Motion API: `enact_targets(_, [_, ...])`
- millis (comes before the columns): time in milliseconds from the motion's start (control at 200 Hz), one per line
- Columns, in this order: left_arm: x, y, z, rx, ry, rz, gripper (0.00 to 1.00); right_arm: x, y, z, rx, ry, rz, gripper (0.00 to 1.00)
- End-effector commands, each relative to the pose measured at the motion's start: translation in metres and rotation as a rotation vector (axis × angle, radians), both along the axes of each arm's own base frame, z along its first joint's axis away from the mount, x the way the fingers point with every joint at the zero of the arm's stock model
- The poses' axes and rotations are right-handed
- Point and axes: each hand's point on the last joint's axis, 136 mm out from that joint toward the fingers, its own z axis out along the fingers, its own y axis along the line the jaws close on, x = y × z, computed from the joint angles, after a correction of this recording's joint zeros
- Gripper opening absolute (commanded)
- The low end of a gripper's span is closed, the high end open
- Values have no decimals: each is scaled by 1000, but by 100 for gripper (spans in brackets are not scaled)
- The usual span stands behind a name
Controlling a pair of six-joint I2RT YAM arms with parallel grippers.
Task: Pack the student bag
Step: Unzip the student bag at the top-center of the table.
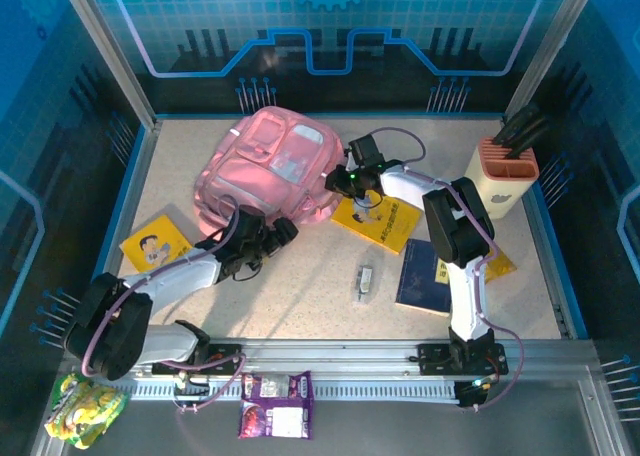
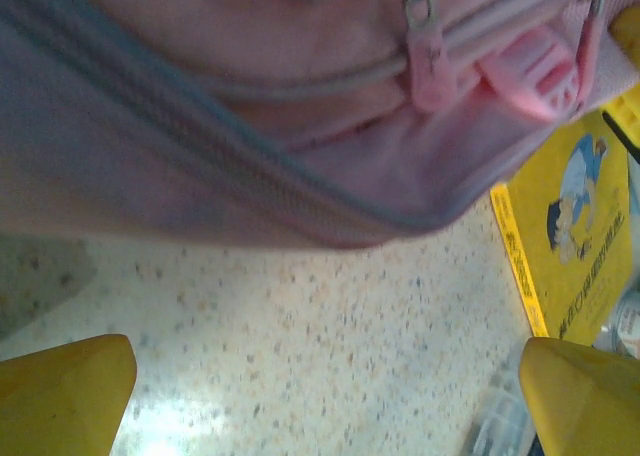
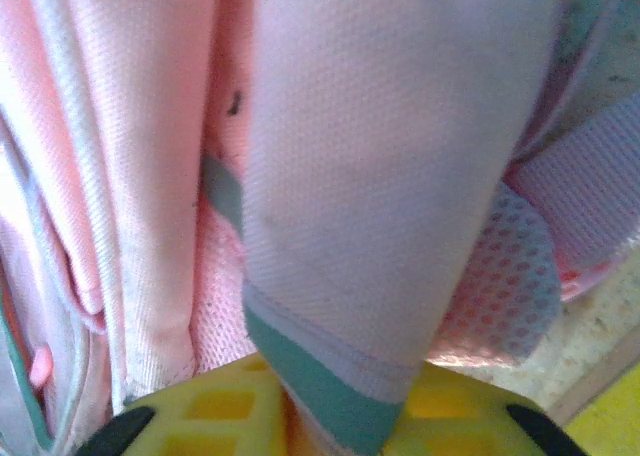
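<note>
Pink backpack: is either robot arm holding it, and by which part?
The right gripper pinches the student bag by a fold of its pink fabric; the left gripper is open, holding nothing.

Open middle, crowded edges.
The bare tabletop (image 1: 300, 301) between the arms gives clear passage, apart from a small clear case (image 1: 365, 281). The backpack (image 1: 275, 166) blocks the far left, just ahead of the spread left fingers (image 2: 65, 391). A yellow book (image 1: 155, 244) lies left, a blue book (image 1: 428, 276) right, and a holder (image 1: 500, 176) stands far right.
</note>
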Motion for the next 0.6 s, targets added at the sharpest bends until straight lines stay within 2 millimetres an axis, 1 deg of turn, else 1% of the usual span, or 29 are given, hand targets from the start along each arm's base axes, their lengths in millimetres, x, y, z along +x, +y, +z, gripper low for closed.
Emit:
enact_targets(0, [32,14,19,37,-114,24,99,8,3,29,27,-71,21,11])
enact_targets(90, [44,30,17,30,-130,58,99,6,6,49,39,-100,45,0])
enact_targets(140, [52,42,19,39,-141,74,99,3,7,59,46,-110,48,0])
enact_targets(200, [60,59,24,69,-144,95,99,-4,11,73,59,-126,61,0])
enact_targets(235, [65,67,28,85,-153,100,99,-11,14,82,64,-139,71,0])
enact_targets(305, [76,80,37,122,-186,96,99,-25,19,95,74,-142,66,0])
enact_targets(385, [90,93,47,159,-219,102,99,-42,37,111,140,-152,71,0])
enact_targets(435, [99,104,53,183,-236,114,99,-48,44,116,142,-151,50,0])
enact_targets(490, [110,113,58,202,-250,115,99,-51,49,119,146,-148,20,0])
enact_targets(535, [118,115,63,210,-256,100,99,-53,54,119,156,-136,-6,0])
enact_targets(590, [122,114,69,213,-250,68,97,-54,56,119,173,-121,-46,0])
